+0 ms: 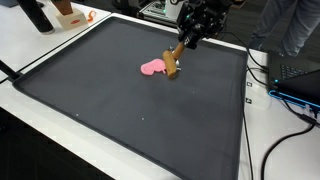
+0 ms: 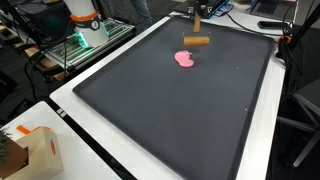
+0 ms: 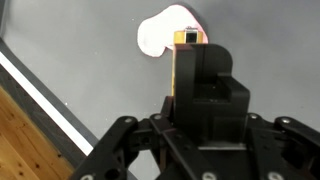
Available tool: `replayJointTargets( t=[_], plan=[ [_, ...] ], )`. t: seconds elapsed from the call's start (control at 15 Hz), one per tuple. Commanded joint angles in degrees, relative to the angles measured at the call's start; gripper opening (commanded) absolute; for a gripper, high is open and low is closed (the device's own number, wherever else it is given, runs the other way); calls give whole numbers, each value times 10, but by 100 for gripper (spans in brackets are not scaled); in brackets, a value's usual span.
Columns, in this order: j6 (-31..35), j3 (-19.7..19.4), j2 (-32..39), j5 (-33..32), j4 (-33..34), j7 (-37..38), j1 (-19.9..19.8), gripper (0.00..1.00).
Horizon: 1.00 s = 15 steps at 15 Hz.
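Tool (image 1: 185, 44) gripping wooden roller (image 1: 173, 66) (tilted), pink piece (image 1: 152, 68) alongside

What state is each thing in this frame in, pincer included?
pincer: shut on the wooden roller's handle.
wooden roller: tilted, held up above the mat, next to the pink lump.
pink lump: lying on the mat, not held.
mat: spread flat.
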Motion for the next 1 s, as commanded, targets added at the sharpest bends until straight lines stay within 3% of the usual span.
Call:
replayJointTargets(
  t=[0.0,0.53,0.93],
  plan=[
    [-5,-17,15,33,26,-6,2,24],
    [-1,-45,27,149,62,-52,-24,24],
    [0,-61,23,274,77,-131,-75,24]
  ],
)
